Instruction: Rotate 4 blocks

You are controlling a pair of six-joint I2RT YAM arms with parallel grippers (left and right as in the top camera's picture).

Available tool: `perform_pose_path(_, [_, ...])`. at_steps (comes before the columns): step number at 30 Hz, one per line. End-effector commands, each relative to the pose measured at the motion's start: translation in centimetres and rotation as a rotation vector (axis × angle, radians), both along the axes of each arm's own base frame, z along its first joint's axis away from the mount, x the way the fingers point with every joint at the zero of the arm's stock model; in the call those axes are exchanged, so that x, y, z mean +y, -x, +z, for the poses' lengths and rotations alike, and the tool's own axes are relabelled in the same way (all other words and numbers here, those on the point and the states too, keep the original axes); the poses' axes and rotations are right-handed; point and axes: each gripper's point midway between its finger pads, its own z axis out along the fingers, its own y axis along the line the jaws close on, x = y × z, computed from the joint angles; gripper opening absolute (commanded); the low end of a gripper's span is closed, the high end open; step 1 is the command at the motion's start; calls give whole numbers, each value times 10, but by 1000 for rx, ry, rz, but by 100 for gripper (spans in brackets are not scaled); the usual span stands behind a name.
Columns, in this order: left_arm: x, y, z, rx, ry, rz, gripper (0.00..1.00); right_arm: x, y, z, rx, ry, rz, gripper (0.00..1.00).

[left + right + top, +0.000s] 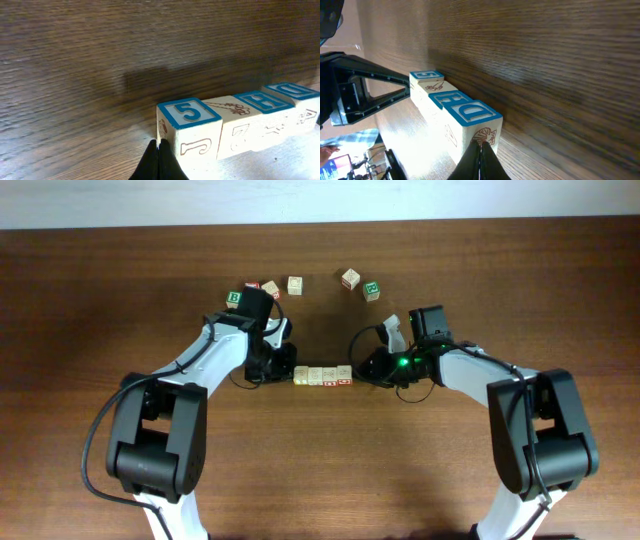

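Tabletop open around block row; left gripper, right gripper (both closed) at ends.

four blocks touching in row, cubes behind

The left arm and right arm bend inward from opposite sides, with their wrists held low. The left gripper and right gripper point toward each other, well apart, each with its jaws closed tight together.
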Motion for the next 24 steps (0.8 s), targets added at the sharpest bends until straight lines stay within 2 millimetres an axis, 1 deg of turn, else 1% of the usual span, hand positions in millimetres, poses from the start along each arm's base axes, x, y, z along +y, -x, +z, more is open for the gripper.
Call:
perform_pose_path(1, [-11,7,-1,25,43,-14,0,16,7,18,-24,-43,49,4])
perform_pose_path(3, [-11,7,-1,25,43,-14,0,16,7,26,-41,-46,49,5])
perform_pose_path(5, [-11,7,-1,25,43,-14,0,16,5,41,-80,-54,50,4])
perform_pose_path(7, [-11,7,-1,25,43,-14,0,16,5,49,-97,-58,50,4])
perform_pose_path(9, [-11,6,-1,25,43,-14,0,17,6,49,-91,-56,53,4])
perform_pose_path(13, [-11,7,-1,25,43,-14,0,32,11,53,-102,-52,89,4])
perform_pose_path(14, [-11,7,-1,26,43,-14,0,27,8,49,-90,-15,62,4])
perform_pose_path(16, [-11,7,-1,28,42,-14,0,14,-2,50,-79,14,22,4])
perform_pose_path(17, [-11,7,-1,28,42,-14,0,4,-7,51,-60,33,-9,4])
perform_pose_path(19, [-11,7,-1,28,42,-14,0,-33,-8,39,37,164,-106,4])
perform_pose_path(21, [-11,7,-1,28,42,-14,0,-57,-6,32,96,239,-162,4])
perform_pose_path(23, [-10,7,-1,27,39,-14,0,-95,4,21,192,340,-239,4])
perform_pose_path(24, [-10,7,-1,27,39,-14,0,-109,7,16,213,391,-267,4])
